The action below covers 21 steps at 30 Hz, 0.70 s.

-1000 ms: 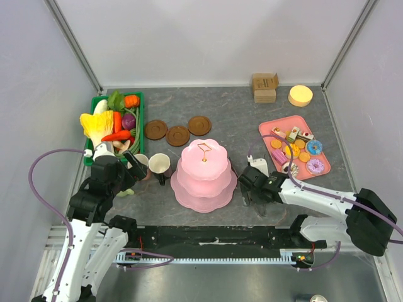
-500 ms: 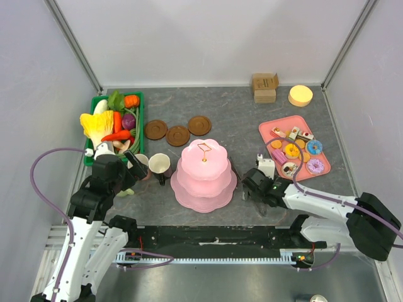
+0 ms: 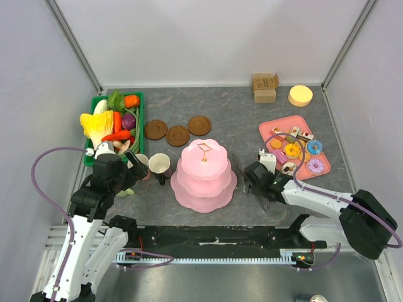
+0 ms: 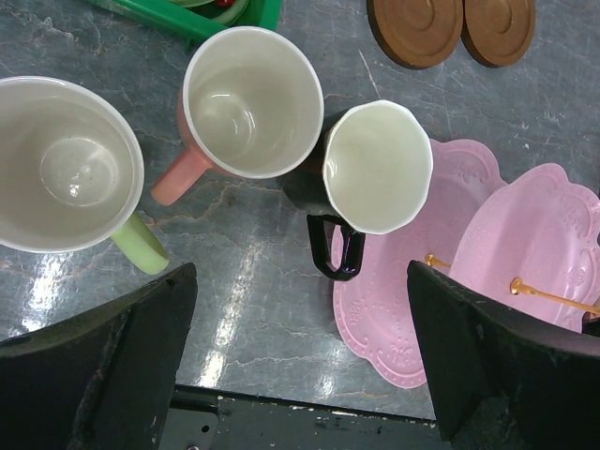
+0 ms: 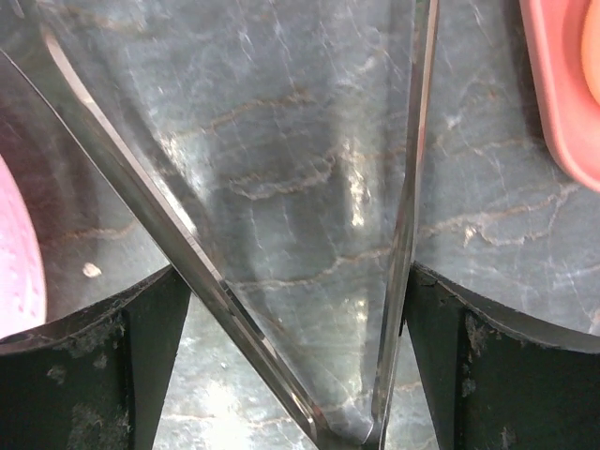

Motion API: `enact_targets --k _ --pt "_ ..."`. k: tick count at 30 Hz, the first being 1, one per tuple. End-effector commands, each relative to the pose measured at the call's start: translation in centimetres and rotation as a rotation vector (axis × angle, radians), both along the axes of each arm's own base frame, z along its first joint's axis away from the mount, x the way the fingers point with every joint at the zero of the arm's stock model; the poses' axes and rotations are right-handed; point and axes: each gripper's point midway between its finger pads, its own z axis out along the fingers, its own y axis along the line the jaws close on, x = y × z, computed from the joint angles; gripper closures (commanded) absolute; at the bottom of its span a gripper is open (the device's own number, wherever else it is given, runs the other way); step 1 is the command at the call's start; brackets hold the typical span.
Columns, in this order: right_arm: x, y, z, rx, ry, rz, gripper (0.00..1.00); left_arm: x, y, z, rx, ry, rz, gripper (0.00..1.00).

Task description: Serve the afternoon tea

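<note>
Right pincer (image 3: 250, 182) has shifted slightly just right of the pink tiered stand (image 3: 204, 170), gaping wide and empty; best approach the snacks (image 3: 293, 151) from above.

This is a robot test cell in a lab. Plain white panels (image 3: 208, 38) set in aluminium posts (image 3: 74, 47) wall in a grey stone-patterned table (image 3: 233, 116). Two arms (image 3: 88, 201) are bolted to a metal rail (image 3: 214, 257) at its near edge, with cables (image 3: 33, 173) looping loose. The food is plastic: toy vegetables (image 3: 101, 126) and toy snacks (image 3: 293, 151).
</note>
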Motion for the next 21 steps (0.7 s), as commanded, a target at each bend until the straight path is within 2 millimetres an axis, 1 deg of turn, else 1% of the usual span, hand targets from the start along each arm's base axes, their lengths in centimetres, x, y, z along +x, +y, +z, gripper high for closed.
enact_targets --k 1,8,10,13,14,15,16,17,21 --pt "1.5 0.5 -0.3 -0.019 -0.003 0.016 0.02 0.1 0.6 0.0 0.028 -0.001 0.022 0.02" --pt "2.8 0.5 -1.0 -0.02 0.002 0.042 0.02 0.2 0.8 0.0 0.033 0.004 0.035 0.02" --pt "3.0 0.6 -1.4 -0.021 0.011 0.066 0.02 0.1 0.9 -0.1 0.034 0.008 0.039 0.02" --pt "3.5 0.9 -1.5 -0.026 -0.002 0.109 0.02 0.1 1.0 -0.2 0.036 0.013 0.047 0.02" --pt "3.9 1.4 -1.4 -0.009 -0.016 0.13 0.02 0.2 1.0 -0.3 0.035 0.014 0.05 0.02" --pt "3.8 2.1 -1.5 0.016 -0.014 0.166 0.02 0.1 1.0 -0.3 0.036 0.016 0.05 0.02" --pt "3.9 2.3 -1.6 0.025 -0.02 0.176 0.02 0.1 1.0 -0.3 0.036 0.018 0.052 0.02" --pt "3.9 2.2 -1.6 0.02 -0.025 0.166 0.02 0.1 1.1 -0.3 0.038 0.018 0.056 0.02" --pt "4.6 0.4 -1.4 -0.058 -0.05 0.076 0.02 0.1 1.1 -0.4 0.038 0.023 0.062 0.02"
